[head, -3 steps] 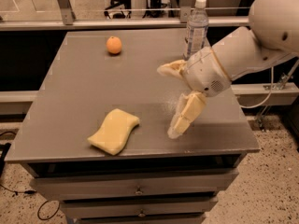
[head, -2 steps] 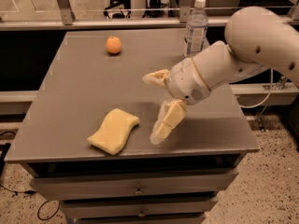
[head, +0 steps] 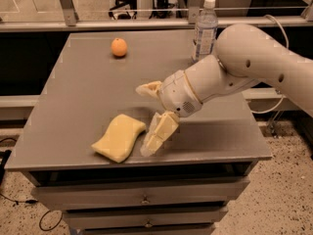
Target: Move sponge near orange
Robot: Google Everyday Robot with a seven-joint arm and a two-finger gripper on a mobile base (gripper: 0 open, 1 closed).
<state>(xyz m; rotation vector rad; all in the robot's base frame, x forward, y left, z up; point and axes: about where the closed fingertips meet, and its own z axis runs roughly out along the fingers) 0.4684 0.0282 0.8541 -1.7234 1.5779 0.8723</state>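
Observation:
The pale yellow sponge [head: 119,137] lies flat near the front left of the grey table [head: 88,89]. The small orange [head: 119,47] sits near the back of the table, left of centre, well apart from the sponge. My gripper [head: 147,119] hangs just right of the sponge, open and empty. One finger [head: 159,132] reaches down next to the sponge's right edge; the other finger [head: 149,88] points left above the table.
A clear plastic water bottle [head: 205,29] with a white cap stands at the back right of the table, behind my arm [head: 244,65]. Drawers [head: 144,199] sit under the table front. A metal rail [head: 146,21] runs behind the table.
My gripper has moved left and toward the front, from the table's right side to right beside the sponge. The sponge and orange have not moved.

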